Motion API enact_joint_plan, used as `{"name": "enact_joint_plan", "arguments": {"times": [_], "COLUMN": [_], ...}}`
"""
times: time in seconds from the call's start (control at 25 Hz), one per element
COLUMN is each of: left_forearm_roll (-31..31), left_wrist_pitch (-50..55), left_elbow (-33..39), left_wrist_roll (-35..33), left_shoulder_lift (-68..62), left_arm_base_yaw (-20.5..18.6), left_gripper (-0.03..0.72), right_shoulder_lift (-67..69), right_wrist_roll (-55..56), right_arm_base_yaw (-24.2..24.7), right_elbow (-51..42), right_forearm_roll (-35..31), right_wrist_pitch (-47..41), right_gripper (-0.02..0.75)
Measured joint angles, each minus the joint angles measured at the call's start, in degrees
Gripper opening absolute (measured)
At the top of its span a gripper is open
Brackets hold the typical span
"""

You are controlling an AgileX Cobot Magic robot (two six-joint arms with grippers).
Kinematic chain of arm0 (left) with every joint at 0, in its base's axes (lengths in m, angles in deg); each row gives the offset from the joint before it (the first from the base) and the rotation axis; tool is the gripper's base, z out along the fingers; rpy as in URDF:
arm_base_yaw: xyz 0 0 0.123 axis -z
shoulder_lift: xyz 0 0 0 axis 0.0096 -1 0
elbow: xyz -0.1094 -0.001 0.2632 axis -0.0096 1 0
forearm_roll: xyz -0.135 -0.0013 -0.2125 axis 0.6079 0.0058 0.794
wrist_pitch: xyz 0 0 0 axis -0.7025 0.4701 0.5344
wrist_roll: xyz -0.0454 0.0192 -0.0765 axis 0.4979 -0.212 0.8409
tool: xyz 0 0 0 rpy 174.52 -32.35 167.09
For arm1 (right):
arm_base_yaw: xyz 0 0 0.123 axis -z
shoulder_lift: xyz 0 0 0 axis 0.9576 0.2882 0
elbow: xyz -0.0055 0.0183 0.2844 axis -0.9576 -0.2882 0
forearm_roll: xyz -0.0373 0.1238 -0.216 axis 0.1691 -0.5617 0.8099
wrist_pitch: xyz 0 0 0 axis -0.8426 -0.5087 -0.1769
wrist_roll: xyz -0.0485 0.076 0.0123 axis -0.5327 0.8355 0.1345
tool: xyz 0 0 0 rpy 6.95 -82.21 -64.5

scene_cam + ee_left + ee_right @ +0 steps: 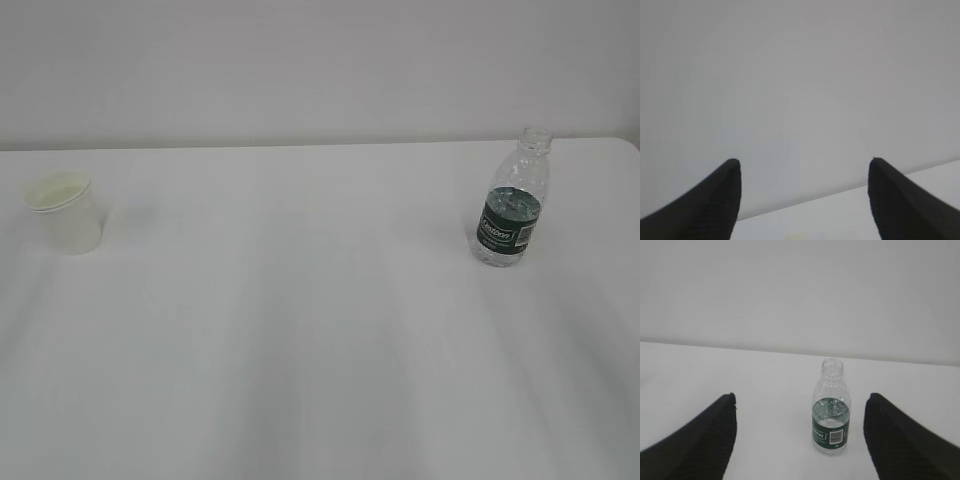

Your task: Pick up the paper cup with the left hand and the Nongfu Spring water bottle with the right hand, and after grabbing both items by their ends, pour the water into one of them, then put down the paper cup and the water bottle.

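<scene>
While nothing but a plain pale wall fills the background, the white table stretches wide across the exterior view, and neither arm shows in that shot at all. Over on the right side of that surface stands the Nongfu Spring water bottle, upright, capless, its dark green label band wrapped around the lower half, with the water sitting at about the top of the label. Well apart from it, way over at the left edge, the paper cup stands upright too, mouth open to the ceiling, shorter than the bottle, pale cream inside. Between the two there is only bare tabletop, so nothing blocks either one.

Now to the wrist cameras. From the right wrist, the right hand has its two black fingers spread wide, and the bottle stands squarely between them but farther out on the table, not touched by either finger. From the left wrist, the left hand is likewise spread wide with nothing between its fingers; it looks mostly at the wall, with only a strip of table at the bottom. A faint pale shape sits at the bottom edge, too blurred to identify.
</scene>
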Motion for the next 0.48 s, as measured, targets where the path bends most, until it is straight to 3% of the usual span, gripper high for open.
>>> {"name": "enact_joint_plan", "arguments": {"times": [0.48], "left_forearm_roll": [-0.14], "left_wrist_pitch": [17.53], "left_elbow": [-0.41], "left_wrist_roll": [0.00], "left_shoulder_lift": [11.56], "left_arm_base_yaw": [0.00], "left_gripper": [0.557], "right_shoulder_lift": [-7.24], "right_wrist_roll": [-0.74], "right_arm_base_yaw": [0.00], "right_elbow": [2.42], "right_forearm_roll": [4.85], "right_wrist_pitch": [-18.25], "right_gripper": [0.592]}}
